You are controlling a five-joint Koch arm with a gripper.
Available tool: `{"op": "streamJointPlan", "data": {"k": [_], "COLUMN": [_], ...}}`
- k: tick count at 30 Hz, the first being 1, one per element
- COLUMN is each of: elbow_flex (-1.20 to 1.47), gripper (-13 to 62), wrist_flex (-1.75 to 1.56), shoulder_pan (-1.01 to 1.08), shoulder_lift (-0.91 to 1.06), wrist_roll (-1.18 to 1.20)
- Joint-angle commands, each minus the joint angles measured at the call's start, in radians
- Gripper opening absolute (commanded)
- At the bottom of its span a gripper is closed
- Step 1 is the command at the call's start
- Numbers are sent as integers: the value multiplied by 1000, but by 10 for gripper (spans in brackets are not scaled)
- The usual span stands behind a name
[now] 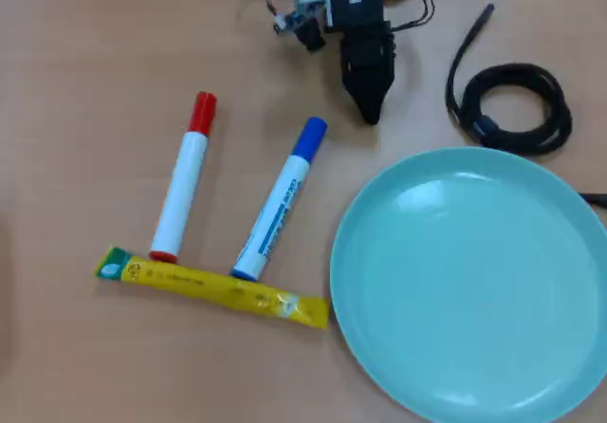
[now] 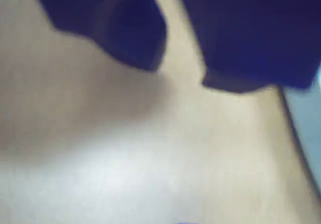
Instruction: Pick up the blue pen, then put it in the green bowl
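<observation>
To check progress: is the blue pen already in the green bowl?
No. The blue pen lies on the table, left of the empty green bowl.

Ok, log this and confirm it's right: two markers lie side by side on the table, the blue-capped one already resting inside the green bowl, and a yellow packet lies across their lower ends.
Not right. In the overhead view the blue pen lies on the table left of the green bowl, not inside it. The rest holds: it lies beside the red-capped marker, with the yellow packet across their lower ends.
</observation>
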Motion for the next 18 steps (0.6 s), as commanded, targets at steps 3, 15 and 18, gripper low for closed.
{"op": "streamJointPlan", "data": {"k": [3, 15, 18], "elbow_flex": [-170, -655, -787], "gripper": [35, 30, 30], "wrist_flex": [333, 838, 931], "shoulder_pan": [-25, -46, -46], "shoulder_lift": [98, 100, 98], "wrist_roll": [11, -279, -388]}}
